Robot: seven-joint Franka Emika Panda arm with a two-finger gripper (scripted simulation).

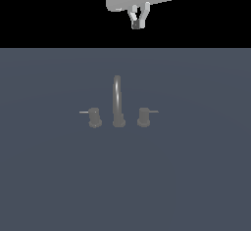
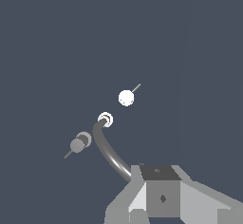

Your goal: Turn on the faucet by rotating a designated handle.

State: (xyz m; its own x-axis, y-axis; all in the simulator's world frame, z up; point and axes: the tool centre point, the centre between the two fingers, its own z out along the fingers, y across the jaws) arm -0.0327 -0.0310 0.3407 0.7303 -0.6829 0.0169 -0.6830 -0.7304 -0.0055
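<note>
Flat slate surface point(image 1: 49, 176), dull grey arched faucet point(image 1: 117, 98), stubby knobs.

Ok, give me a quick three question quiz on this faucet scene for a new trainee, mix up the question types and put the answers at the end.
1. True or false: the gripper is already touching the handle on the exterior view's right.
2. Multiple choice: what stands between the two handles? A) a cup B) the tall arched spout C) a sponge
3. Fill in: the thin lever on the other handle points toward the exterior view's ____.

Key:
1. False; it hangs well above the faucet, touching nothing.
2. B
3. left
</note>
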